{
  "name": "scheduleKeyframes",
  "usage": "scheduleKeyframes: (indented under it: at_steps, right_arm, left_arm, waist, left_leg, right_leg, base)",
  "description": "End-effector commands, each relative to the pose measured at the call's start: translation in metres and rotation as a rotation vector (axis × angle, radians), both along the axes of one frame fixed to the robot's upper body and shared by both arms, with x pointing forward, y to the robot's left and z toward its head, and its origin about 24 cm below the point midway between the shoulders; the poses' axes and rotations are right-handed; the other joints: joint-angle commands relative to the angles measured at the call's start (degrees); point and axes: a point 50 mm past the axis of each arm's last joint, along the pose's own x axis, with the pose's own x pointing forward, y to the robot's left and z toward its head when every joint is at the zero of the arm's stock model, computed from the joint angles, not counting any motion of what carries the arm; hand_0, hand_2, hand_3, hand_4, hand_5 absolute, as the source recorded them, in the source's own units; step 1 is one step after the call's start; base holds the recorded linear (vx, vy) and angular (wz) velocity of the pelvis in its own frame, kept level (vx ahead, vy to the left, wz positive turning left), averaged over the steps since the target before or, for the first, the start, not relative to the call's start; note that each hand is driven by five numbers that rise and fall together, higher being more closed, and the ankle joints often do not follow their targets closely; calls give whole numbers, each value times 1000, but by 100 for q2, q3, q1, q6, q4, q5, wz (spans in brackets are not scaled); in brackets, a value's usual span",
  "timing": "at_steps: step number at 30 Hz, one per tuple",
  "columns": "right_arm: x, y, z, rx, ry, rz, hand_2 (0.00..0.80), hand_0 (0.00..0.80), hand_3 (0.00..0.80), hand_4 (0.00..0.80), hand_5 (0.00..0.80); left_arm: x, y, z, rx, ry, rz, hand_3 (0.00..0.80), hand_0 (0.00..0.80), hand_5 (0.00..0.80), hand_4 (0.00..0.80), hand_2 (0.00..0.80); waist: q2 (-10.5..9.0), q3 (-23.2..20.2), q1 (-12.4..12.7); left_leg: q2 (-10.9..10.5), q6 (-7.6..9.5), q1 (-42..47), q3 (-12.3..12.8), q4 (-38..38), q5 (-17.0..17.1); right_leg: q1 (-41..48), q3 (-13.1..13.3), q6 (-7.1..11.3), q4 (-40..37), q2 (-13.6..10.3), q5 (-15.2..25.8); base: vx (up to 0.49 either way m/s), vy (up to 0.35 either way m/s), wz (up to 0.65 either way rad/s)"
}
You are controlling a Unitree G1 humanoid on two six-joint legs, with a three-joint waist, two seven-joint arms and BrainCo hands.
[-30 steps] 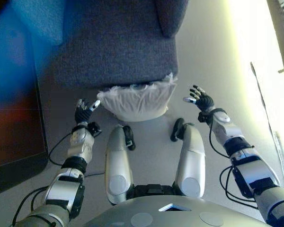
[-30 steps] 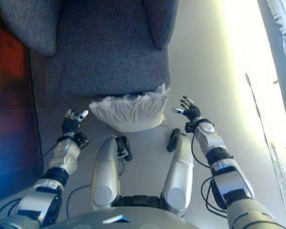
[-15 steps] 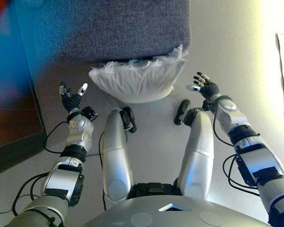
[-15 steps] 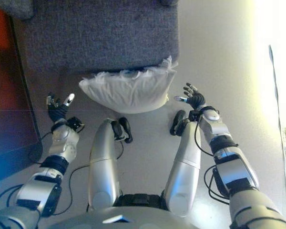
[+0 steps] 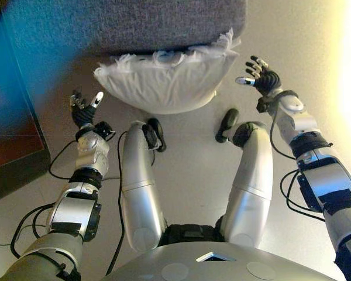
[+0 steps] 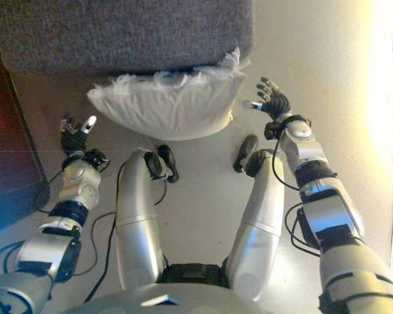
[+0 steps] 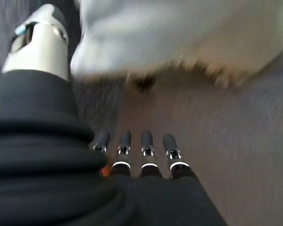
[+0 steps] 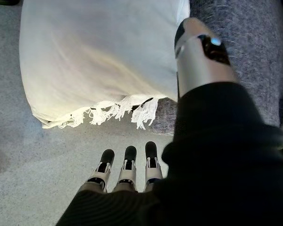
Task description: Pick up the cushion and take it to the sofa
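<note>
A white cushion (image 5: 164,82) with fringed edges lies on the floor, leaning against the front of a grey sofa (image 5: 134,23). It also shows in the right eye view (image 6: 167,104) and in both wrist views (image 8: 94,61) (image 7: 179,33). My left hand (image 5: 85,108) is open, a short way to the cushion's left and not touching it. My right hand (image 5: 260,75) is open, just to the cushion's right, also apart from it. Both hands are empty.
A dark low piece of furniture (image 5: 11,146) stands at the left, close to my left arm. The light smooth floor (image 5: 316,35) runs on to the right of the sofa.
The camera has tilted down and closer, so the sofa and cushion sit higher in view. Both hands have come down to flank the cushion, still open and empty.
</note>
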Motion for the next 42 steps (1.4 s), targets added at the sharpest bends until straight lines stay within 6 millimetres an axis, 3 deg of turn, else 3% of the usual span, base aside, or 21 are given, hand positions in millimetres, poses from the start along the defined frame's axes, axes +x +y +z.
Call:
scheduleKeyframes:
  at_steps: [1,7,18,27,42]
  right_arm:
    - [9,-4,32,-8,-57,4,0,0,0,0,0]
    - [18,-4,53,9,-54,-16,0,0,0,0,0]
    - [26,-3,68,-34,0,-59,0,0,0,0,0]
    - [31,15,77,-105,39,39,0,0,0,0,0]
    - [33,50,77,-167,62,197,0,0,0,0,0]
  left_arm:
    - [17,-4,33,31,-86,-141,0,0,0,0,0]
    - [35,-14,59,30,-105,-203,0,0,0,0,0]
    - [46,-13,67,10,-41,-175,0,0,0,0,0]
    - [53,-7,82,10,-37,-131,0,0,0,0,0]
    - [60,-46,97,29,-140,-279,0,0,0,0,0]
  waist:
    - [166,-37,-2]
    - [238,55,-22]
    - [320,113,-15]
    - [345,114,21]
    - [438,114,88]
  left_leg:
    - [-43,-344,-130,-168,-501,218]
    - [-91,-309,-311,-155,-321,180]
    - [-138,-258,-631,-120,-8,84]
    - [-160,-221,-909,-154,196,37]
    - [-209,-231,-1085,-84,111,139]
  right_leg:
    - [219,712,596,-43,-227,-134]
    - [15,771,568,91,-273,-163]
    - [-325,854,450,414,-283,-328]
    - [-592,884,335,613,-263,-451]
    - [-738,875,325,500,-309,-341]
  base:
    - [0,0,0]
    - [5,6,3]
    - [12,0,3]
    - [6,-4,2]
    - [-1,5,0]
